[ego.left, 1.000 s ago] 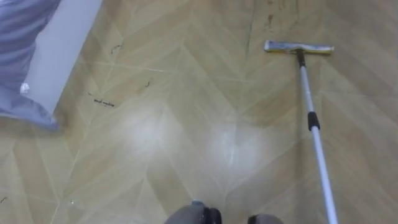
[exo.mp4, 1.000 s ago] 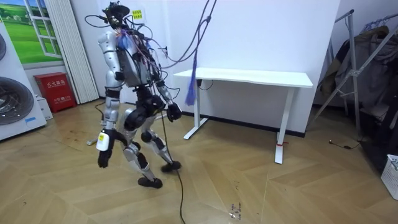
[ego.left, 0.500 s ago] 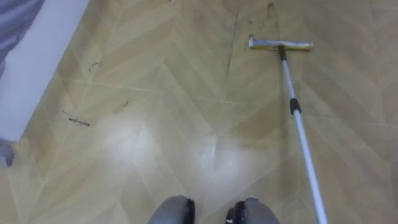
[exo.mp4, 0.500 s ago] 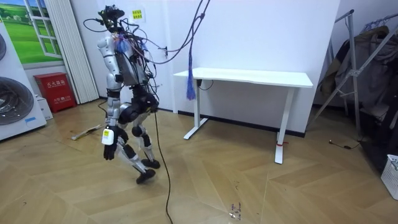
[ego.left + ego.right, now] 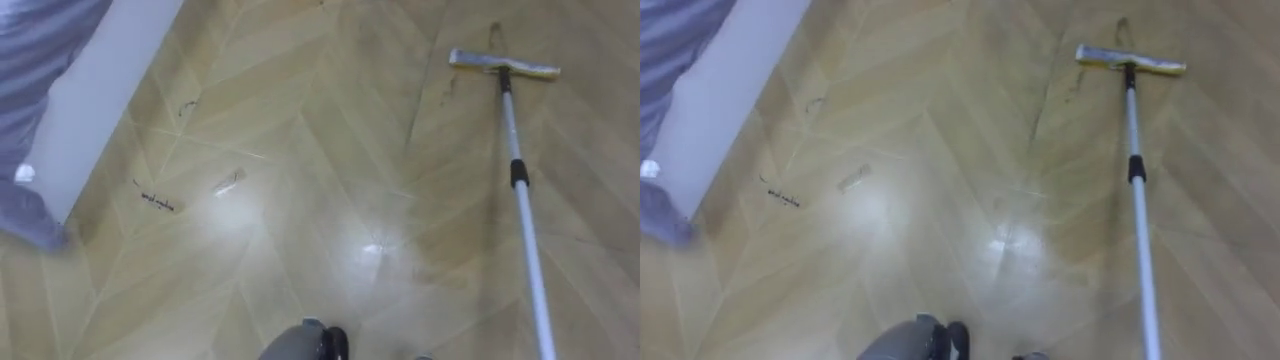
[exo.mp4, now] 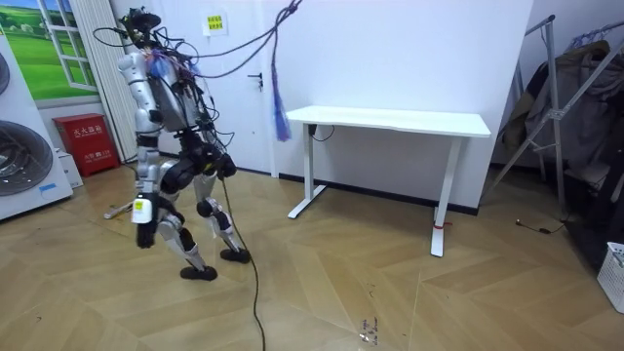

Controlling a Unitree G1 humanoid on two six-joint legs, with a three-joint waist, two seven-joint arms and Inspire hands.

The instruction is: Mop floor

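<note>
One mop (image 5: 519, 175), held in the right hand, its head on the floor (image 5: 330, 150) ahead-right of the mid-stride robot, handle toward it, probably for mopping. Left hand (image 6: 143, 216) hangs alongside; finger state cannot be told.

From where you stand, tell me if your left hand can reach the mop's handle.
Probably not: the mop's handle slants up to the right hand, while the left hand hangs beside the thigh, well away from it.

A home-like laundry room: washing machine (image 6: 21, 161), desk (image 6: 390, 121), clothes rack (image 6: 561, 88).
</note>
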